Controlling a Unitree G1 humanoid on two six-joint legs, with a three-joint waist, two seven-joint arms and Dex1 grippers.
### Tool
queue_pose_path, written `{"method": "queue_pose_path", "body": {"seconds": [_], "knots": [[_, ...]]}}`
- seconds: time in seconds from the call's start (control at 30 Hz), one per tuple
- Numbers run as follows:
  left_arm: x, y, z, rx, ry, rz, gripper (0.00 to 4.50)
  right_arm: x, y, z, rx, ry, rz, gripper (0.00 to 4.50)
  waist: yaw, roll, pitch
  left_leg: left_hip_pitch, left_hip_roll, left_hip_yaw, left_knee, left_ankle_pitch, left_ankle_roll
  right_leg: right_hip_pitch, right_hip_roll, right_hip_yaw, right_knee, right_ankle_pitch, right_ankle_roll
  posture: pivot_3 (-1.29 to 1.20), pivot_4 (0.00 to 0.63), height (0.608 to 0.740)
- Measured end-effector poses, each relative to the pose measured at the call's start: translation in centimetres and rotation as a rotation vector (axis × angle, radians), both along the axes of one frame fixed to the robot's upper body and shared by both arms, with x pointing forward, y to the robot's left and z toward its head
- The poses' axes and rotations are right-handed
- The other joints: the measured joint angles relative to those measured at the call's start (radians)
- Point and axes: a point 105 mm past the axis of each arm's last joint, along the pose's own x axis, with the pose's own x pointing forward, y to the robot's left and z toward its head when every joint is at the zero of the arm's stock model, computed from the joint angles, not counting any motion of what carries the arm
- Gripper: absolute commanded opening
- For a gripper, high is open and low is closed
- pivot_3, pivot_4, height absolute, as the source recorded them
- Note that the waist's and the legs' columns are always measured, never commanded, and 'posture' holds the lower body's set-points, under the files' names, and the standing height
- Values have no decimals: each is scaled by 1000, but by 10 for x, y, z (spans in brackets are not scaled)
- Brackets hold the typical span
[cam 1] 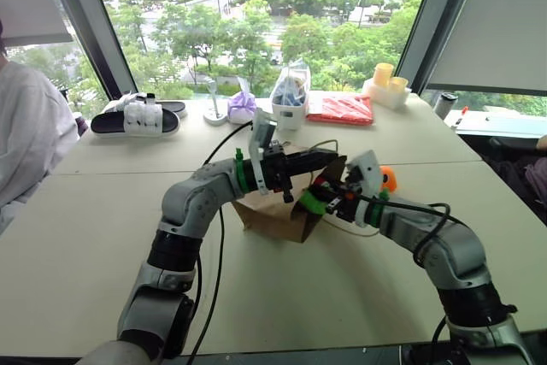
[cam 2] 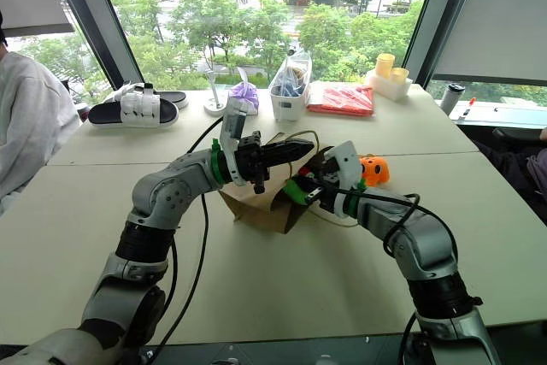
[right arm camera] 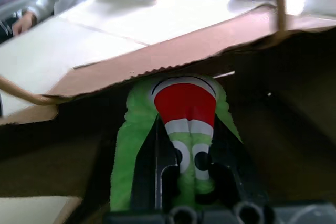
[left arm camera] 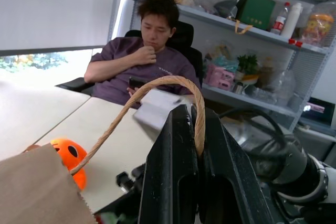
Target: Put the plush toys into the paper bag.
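Note:
The brown paper bag (cam 1: 278, 215) lies on the table's middle with its mouth lifted open. My left gripper (cam 1: 329, 158) is shut on the bag's tan cord handle (left arm camera: 157, 85), holding it up. My right gripper (cam 1: 318, 198) is shut on the light green plush toy (right arm camera: 184, 108), the one with the red-and-white patch. It holds the toy at the bag's mouth, just under the serrated paper rim (right arm camera: 157, 59). The orange plush toy (cam 1: 388, 179) sits on the table just right of the bag, behind my right wrist.
At the table's far side lie black-and-white slippers (cam 1: 137, 117), a purple pouch (cam 1: 242, 107), a clear plastic bag (cam 1: 291, 96), a red packet (cam 1: 342, 108) and yellow cups (cam 1: 386, 83). One person (cam 1: 26, 134) sits at the left edge, another (left arm camera: 147, 56) beyond the table's right end.

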Motion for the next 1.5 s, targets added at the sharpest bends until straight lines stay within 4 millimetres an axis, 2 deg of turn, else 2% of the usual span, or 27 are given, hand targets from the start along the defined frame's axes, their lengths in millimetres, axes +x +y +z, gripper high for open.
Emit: {"method": "queue_pose_path", "body": {"seconds": [0.03,0.07,0.17,0.33,0.37,0.5,0.63,0.73,0.77,0.83,0.9,0.97,1.03,1.1,1.2,1.3,1.37,1.5], "knots": [[1,0,0,-1,4,8,0,1,1,-5,-16,8,3,24,0,0,0,0,0,0,0,0,0,0,0,0,0,0,0,0,150,740],[1,0,-1,-3,11,11,0,2,1,-9,-26,14,3,429,-1,0,0,0,0,0,0,0,0,0,0,0,0,0,0,0,150,740],[2,0,-1,-30,46,25,0,4,0,-11,-45,-4,-1,1818,-3,0,0,0,0,0,0,0,0,0,0,0,0,0,0,0,150,740],[11,6,3,-72,74,86,0,4,0,-9,-41,-18,-2,4440,-4,0,0,0,0,0,0,0,0,-1,0,0,0,0,0,0,150,740],[13,6,2,-71,82,99,0,2,-1,-7,-24,-9,-2,4479,-3,0,0,0,0,0,0,0,0,-1,0,0,0,0,0,0,150,740],[19,7,1,-60,87,140,0,-14,-11,19,53,-32,0,4479,2,0,0,0,0,-1,0,0,0,0,0,0,0,0,0,0,150,740],[22,8,2,-66,85,155,0,-36,-38,38,121,-36,-37,4479,6,0,0,0,0,-1,0,-1,2,1,0,0,-1,0,0,0,150,740],[22,8,1,-65,86,156,0,-42,-72,59,245,-75,-146,4479,9,0,0,0,0,0,0,-1,2,1,0,0,-1,0,0,0,150,740],[22,9,1,-63,85,158,0,-37,-90,67,277,-110,-229,4479,8,0,0,1,0,1,0,-1,2,2,0,1,-1,0,0,0,150,740],[24,12,1,-62,86,168,0,-21,-117,70,300,-141,-375,4479,1,0,0,2,0,2,0,-1,2,2,0,1,0,0,0,0,150,740],[24,13,0,-63,88,175,0,-1,-134,60,278,-127,-492,4479,-5,0,0,2,0,2,0,-1,2,2,0,1,0,0,0,0,150,740],[25,15,-1,-63,92,181,0,26,-141,40,240,-77,-586,4479,-13,0,0,3,1,4,0,-1,1,1,0,2,1,0,-1,0,150,740],[24,14,-3,-60,93,180,0,51,-140,18,187,-4,-651,4479,-13,1,-1,2,1,4,-1,0,0,-1,0,2,2,0,-1,0,150,740],[24,13,-4,-56,94,179,0,66,-137,0,130,52,-682,4479,-10,1,-1,0,1,4,-2,2,-3,-3,0,2,1,0,-1,0,150,740],[24,14,-6,-55,96,187,0,87,-134,-16,28,88,-715,4479,-7,1,-1,0,0,5,-2,3,-4,-3,0,2,0,0,-1,0,150,740],[23,16,-6,-54,89,206,0,100,-138,-24,-87,88,-755,3655,-6,1,-1,-1,0,4,-2,3,-4,-2,-1,2,-1,0,-1,0,150,740],[22,18,-7,-50,81,221,0,103,-142,-30,-157,76,-766,2732,-7,1,-1,0,0,4,-3,3,-4,-2,-1,2,-1,0,-1,0,150,740],[22,20,-8,-48,84,237,0,105,-143,-33,-202,45,-758,615,-9,1,-1,1,0,4,-1,3,-4,-1,-1,2,-1,0,-1,0,150,740]]}}
